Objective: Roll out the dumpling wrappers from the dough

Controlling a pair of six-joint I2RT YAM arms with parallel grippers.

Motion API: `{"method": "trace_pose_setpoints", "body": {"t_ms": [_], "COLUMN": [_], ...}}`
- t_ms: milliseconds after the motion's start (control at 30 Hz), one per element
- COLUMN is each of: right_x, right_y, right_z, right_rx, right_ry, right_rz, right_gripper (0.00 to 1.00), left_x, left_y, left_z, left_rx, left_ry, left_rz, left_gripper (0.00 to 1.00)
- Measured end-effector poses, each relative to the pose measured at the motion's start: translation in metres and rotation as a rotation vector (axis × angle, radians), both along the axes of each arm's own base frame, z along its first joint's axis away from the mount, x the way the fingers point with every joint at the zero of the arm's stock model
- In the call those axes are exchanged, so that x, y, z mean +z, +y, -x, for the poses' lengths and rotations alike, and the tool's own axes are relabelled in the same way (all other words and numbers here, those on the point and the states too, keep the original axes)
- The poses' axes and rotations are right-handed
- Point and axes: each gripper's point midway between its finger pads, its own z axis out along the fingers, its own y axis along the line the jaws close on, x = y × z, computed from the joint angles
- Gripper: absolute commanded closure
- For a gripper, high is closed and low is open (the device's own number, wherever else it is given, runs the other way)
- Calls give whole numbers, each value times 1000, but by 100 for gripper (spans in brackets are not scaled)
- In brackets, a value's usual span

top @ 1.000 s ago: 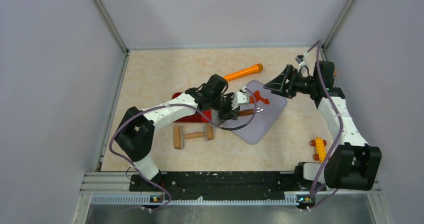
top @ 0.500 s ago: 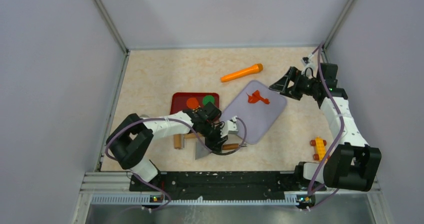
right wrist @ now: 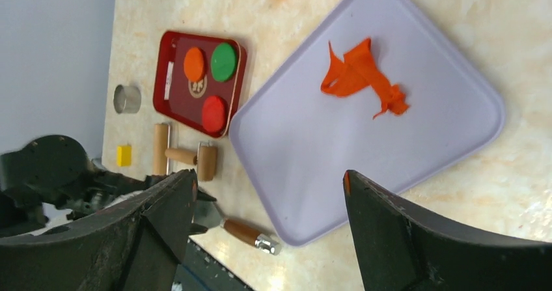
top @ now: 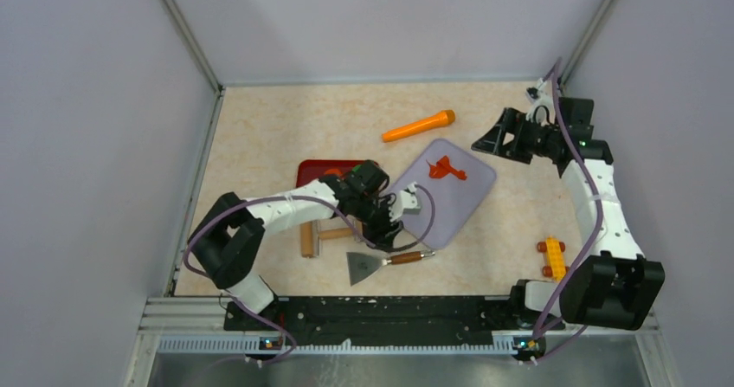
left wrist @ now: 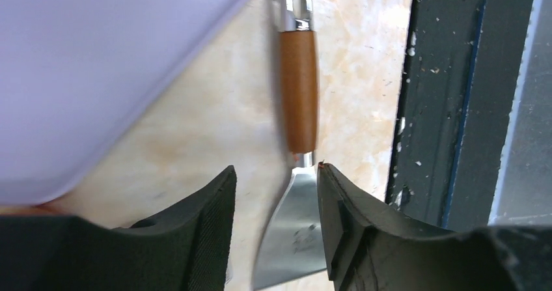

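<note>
A torn scrap of orange dough [top: 446, 169] [right wrist: 361, 76] lies on the lilac board [top: 450, 207] [right wrist: 306, 154]. The dumpling wrappers, an orange disc [right wrist: 194, 64] and a red disc [right wrist: 213, 113], rest in the red tray [top: 310, 169] [right wrist: 162, 76] beside a green disc [right wrist: 223, 61]. My left gripper [top: 387, 229] [left wrist: 276, 174] hovers open over a metal scraper [top: 363, 266] [left wrist: 299, 239], which lies flat on the table between its fingers. My right gripper [top: 491, 140] [right wrist: 270, 177] hangs open, high beyond the board's far right corner, holding nothing.
A wooden roller [top: 310, 235] [right wrist: 185, 155] lies left of the scraper. An orange stick [top: 420, 125] sits behind the board. A metal ring [right wrist: 127, 98] and yellow cube [right wrist: 124, 154] lie beside the tray. A yellow-orange toy brick [top: 552, 257] is near the right arm's base.
My left arm carried the scraper from the board down to the table's front and let it go, jaws spreading. My right gripper drew back to the right.
</note>
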Motion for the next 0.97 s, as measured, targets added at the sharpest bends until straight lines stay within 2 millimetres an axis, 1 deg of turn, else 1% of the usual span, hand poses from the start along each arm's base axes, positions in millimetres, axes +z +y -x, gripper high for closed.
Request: {"method": "trace_pose_setpoints", "body": {"t_ms": [67, 133, 167, 267, 300, 333, 367, 400, 433, 467, 500, 567, 600, 700, 767, 800, 867, 967], "right_x": [13, 27, 33, 47, 51, 53, 56, 58, 60, 61, 62, 63, 64, 71, 76, 78, 82, 83], "right_y": [-3, -7, -10, -19, -24, -28, -36, -42, -50, -57, -67, -86, -94, -115, -123, -125, -126, -127], "right_z": [-3, -7, -9, -15, -18, -20, -24, -27, -30, -33, -37, -43, -46, -54, -58, -59, -63, -70], "right_rx": [6, 13, 14, 6, -11, -30, -64, -94, -136, -170, -221, -321, -361, -476, -531, -547, -568, -579], "right_ry": [-36, -78, -96, -137, -145, -150, -153, -156, -157, -158, -156, -157, -160, -181, -197, -203, -218, -224], "right_rz": [32, 72, 96, 165, 192, 215, 248, 273, 307, 331, 364, 426, 451, 506, 514, 511, 502, 491], "right_gripper": [15, 14, 14, 10, 9, 9, 8, 8, 8, 8, 7, 7, 7, 7, 6, 6, 6, 5], "left_x": [17, 42, 57, 108, 126, 140, 155, 168, 178, 187, 195, 211, 222, 250, 268, 272, 272, 256], "left_y": [3, 8, 10, 18, 21, 26, 32, 42, 52, 65, 76, 106, 121, 158, 180, 188, 199, 206], "left_z": [-15, -42, -56, -106, -122, -134, -150, -167, -181, -197, -209, -236, -248, -271, -282, -284, -286, -282], "left_rx": [-2, 22, 46, 154, 202, 246, 313, 394, 471, 572, 646, 833, 922, 1098, 1199, 1228, 1272, 1300], "left_ry": [-25, -70, -93, -177, -202, -221, -250, -283, -320, -367, -408, -481, -513, -569, -592, -597, -591, -547], "left_rz": [26, 61, 80, 164, 194, 215, 234, 244, 244, 233, 224, 200, 197, 204, 225, 227, 220, 176], "left_gripper": [46, 46, 45, 44, 42, 39, 36, 27, 16, 8, 2, 1, 1, 1, 1, 1, 1, 1]}}
